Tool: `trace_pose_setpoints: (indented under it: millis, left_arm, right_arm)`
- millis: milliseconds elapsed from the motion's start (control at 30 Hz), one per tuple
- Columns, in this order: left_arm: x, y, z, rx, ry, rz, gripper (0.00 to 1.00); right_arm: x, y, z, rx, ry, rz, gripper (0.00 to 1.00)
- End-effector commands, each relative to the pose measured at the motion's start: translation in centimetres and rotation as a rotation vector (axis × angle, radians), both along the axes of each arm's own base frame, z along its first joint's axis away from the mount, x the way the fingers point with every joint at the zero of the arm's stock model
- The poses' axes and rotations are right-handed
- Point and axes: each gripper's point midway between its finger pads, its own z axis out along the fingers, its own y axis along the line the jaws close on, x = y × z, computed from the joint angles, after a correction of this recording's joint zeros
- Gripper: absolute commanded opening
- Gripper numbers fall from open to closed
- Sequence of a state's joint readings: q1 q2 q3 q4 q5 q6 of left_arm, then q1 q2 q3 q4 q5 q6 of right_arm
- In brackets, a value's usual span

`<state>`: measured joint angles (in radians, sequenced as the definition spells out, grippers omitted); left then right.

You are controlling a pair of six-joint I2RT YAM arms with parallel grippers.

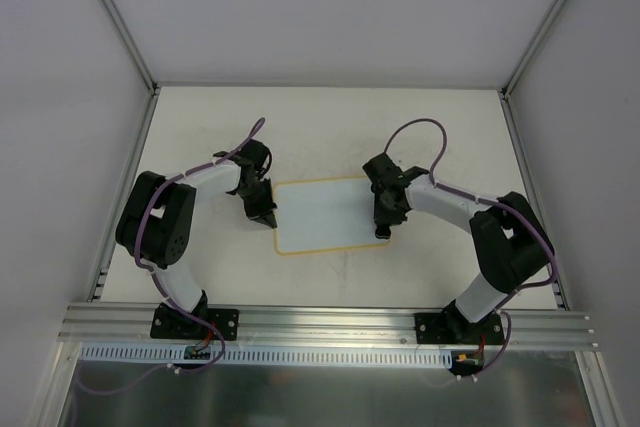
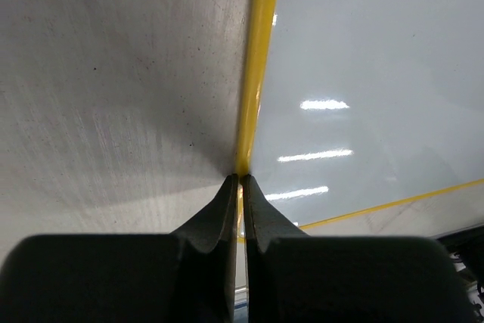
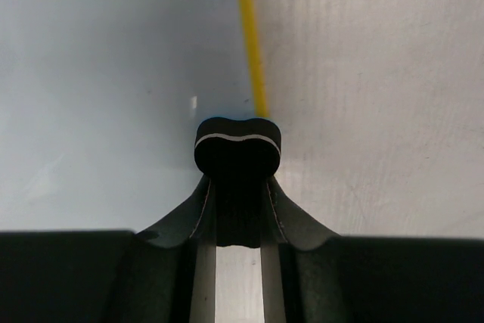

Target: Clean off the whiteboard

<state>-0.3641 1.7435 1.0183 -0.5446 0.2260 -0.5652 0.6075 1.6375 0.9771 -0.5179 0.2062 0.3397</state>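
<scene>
The whiteboard (image 1: pixel 325 215) lies flat in the middle of the table, its yellow rim (image 2: pixel 257 66) around a white face with no marks showing. My left gripper (image 1: pixel 266 215) is shut, and its tips (image 2: pixel 240 179) rest on the board's left rim with nothing between them. My right gripper (image 1: pixel 382 227) is shut on a black eraser (image 3: pixel 237 145). The eraser stands over the board's right rim (image 3: pixel 249 43), with the board's white face (image 3: pixel 113 73) to its left in the right wrist view.
The off-white tabletop (image 1: pixel 330 127) surrounds the board. Grey enclosure walls with metal posts (image 1: pixel 115 17) stand at the back and sides. An aluminium rail (image 1: pixel 330 322) runs along the near edge by both arm bases.
</scene>
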Motion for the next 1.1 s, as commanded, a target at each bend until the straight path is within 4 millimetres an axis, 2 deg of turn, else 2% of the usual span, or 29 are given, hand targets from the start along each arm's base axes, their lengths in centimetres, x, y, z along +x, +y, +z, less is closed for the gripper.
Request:
trace_pose_setpoints:
  millis: [0,67,100,167,200,233,267,300,333,400,467,633,667,733,767,800,867,933,1000,1067]
  left_arm:
    - [-0.1,3.0,-1.4,0.127,0.003,0.008,0.0]
    - [-0.1,3.0,-1.4,0.126,0.003,0.006,0.0]
    - [0.0,3.0,-1.4,0.126,0.003,0.008,0.0]
    - [-0.1,2.9,-1.4,0.123,0.007,0.004,0.0]
    - [-0.2,2.9,-1.5,0.122,0.009,0.004,0.0]
    - [-0.2,2.9,-1.5,0.122,0.01,0.004,0.0]
    - [-0.2,2.9,-1.5,0.123,0.009,0.004,0.0]
    - [-0.3,3.0,-1.5,0.127,0.009,0.003,0.0]
    - [-0.3,3.0,-1.5,0.126,0.007,0.002,0.0]
    - [-0.4,3.2,-1.5,0.134,0.009,0.001,0.0]
    - [-0.4,3.2,-1.6,0.136,0.009,-0.002,0.0]
    - [-0.4,3.3,-1.6,0.138,0.007,-0.003,0.0]
    - [-0.4,3.3,-1.6,0.139,0.008,-0.003,0.0]
    - [-0.4,3.3,-1.6,0.138,0.007,-0.002,0.0]
    - [-0.4,3.4,-1.6,0.138,0.007,-0.002,0.0]
    - [-0.4,3.4,-1.6,0.14,0.006,-0.001,0.0]
    - [-0.5,3.5,-1.7,0.144,0.01,-0.007,0.0]
    - [-0.4,3.4,-1.7,0.142,0.009,-0.008,0.0]
    - [-0.5,3.5,-1.7,0.145,0.008,-0.007,0.0]
    - [-0.4,3.5,-1.7,0.148,0.007,-0.007,0.0]
  right_arm:
    - [-0.1,2.1,1.4,-0.023,-0.029,0.127,0.0]
    - [0.3,4.5,1.9,-0.001,-0.05,0.189,0.0]
    - [0.5,6.9,3.0,0.035,-0.072,0.244,0.0]
    - [0.6,9.1,3.2,0.047,-0.076,0.31,0.0]
    - [0.1,10.4,2.3,0.037,-0.054,0.347,0.0]
    - [0.6,11.8,2.8,0.055,-0.067,0.371,0.0]
    - [0.3,12.8,2.5,0.056,-0.06,0.396,0.0]
    - [0.0,13.3,1.2,0.048,-0.025,0.408,0.0]
    - [0.2,14.2,1.3,0.06,-0.027,0.418,0.0]
    - [0.1,14.6,0.0,0.04,-0.001,0.427,0.0]
    - [0.4,14.4,-0.4,0.015,0.001,0.423,0.0]
    - [1.2,11.7,-1.2,-0.055,0.006,0.358,0.0]
    - [1.1,10.1,-1.9,-0.074,0.026,0.323,0.0]
    - [1.1,8.1,-2.1,-0.083,0.039,0.262,0.0]
    - [1.1,7.1,-1.6,-0.078,0.033,0.229,0.0]
    - [0.8,4.8,-2.4,-0.1,0.062,0.18,0.0]
    - [1.0,2.1,-1.8,-0.111,0.067,0.095,0.0]
    - [0.0,-0.5,-2.1,-0.147,0.098,0.043,0.0]
    - [0.1,-2.5,-1.4,-0.141,0.091,-0.028,0.0]
    - [-0.9,-4.1,-1.5,-0.143,0.112,-0.063,0.0]
